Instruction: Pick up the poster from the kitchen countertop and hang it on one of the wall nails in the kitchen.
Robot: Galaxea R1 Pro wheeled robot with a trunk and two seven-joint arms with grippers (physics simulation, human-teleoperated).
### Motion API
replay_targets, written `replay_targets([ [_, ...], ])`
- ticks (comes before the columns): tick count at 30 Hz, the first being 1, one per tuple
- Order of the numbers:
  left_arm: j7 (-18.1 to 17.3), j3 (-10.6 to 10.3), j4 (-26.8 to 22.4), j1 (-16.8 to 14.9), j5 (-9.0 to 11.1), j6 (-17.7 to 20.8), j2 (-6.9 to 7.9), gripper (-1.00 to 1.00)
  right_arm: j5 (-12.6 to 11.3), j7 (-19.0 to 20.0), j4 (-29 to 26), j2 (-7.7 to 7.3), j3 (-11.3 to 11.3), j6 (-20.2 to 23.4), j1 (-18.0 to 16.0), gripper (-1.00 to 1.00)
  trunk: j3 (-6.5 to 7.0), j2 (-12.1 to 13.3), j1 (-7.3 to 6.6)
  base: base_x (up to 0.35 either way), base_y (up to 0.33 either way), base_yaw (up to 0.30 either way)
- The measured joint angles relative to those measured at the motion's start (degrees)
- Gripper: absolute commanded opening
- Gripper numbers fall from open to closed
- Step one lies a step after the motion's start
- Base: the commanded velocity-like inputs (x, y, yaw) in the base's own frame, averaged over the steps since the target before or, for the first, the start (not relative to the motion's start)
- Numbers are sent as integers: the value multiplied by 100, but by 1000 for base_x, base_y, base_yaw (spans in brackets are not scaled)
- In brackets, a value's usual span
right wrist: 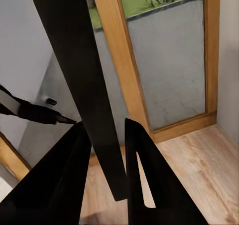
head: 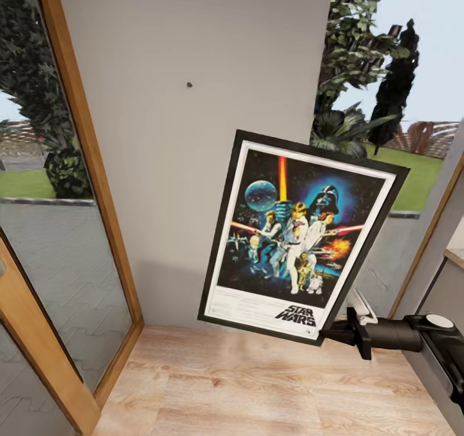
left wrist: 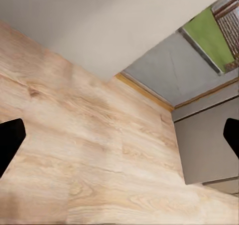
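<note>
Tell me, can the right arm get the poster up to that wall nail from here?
Probably yes: the right pincer grips the poster at its lower corner, and bare grey wall lies between it and the nail up-left.

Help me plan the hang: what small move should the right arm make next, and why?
Probably lift the poster up and to the left toward the nail. The right gripper holds its lower corner, tilted, and the nail sits well above and left of the frame's top edge.
</note>
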Motion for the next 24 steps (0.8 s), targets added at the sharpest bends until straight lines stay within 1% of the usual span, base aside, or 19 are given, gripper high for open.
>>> replay_targets([
  [1,133,0,0,31,23,-1,-1,100,-6,0,-66,1,0,59,0,-100,0,0,0,0,0,0],
  [2,349,1,0,74,56,2,-3,100,-14,0,-180,3,0,177,-4,-100,0,0,0,0,0,0],
  [4,502,2,-1,103,77,3,-4,100,-20,1,-282,7,0,297,-23,-100,0,0,0,0,0,0],
  [6,597,2,-1,121,91,4,-5,100,-26,1,-366,11,0,427,-41,-100,0,0,0,0,0,0],
  [7,657,2,-1,132,100,5,-6,100,-30,1,-421,23,2,575,-61,-100,0,0,0,0,0,0],
  [10,711,2,-1,142,107,5,-6,100,-34,2,-510,68,5,828,-147,-100,0,0,0,0,0,0],
  [12,731,2,-1,146,110,5,-6,100,-24,2,-599,125,8,1005,-248,-100,0,0,0,0,0,0],
  [13,747,1,0,148,112,5,-6,100,-14,2,-669,198,15,1164,-354,-100,1,0,0,0,0,0],
  [14,753,1,-1,149,113,7,-6,100,-9,2,-696,239,19,1242,-411,-100,0,0,0,0,0,0],
  [15,721,-14,-26,153,107,38,-35,100,24,-36,-664,237,-13,1201,-378,-100,0,0,0,0,0,0],
  [19,714,-7,-27,153,107,96,-39,100,35,2,-566,116,-135,1118,-249,-100,0,0,0,0,0,0],
  [24,714,-7,-27,153,107,96,-39,100,35,2,-566,115,-136,1118,-87,-100,0,0,0,0,0,0],
])
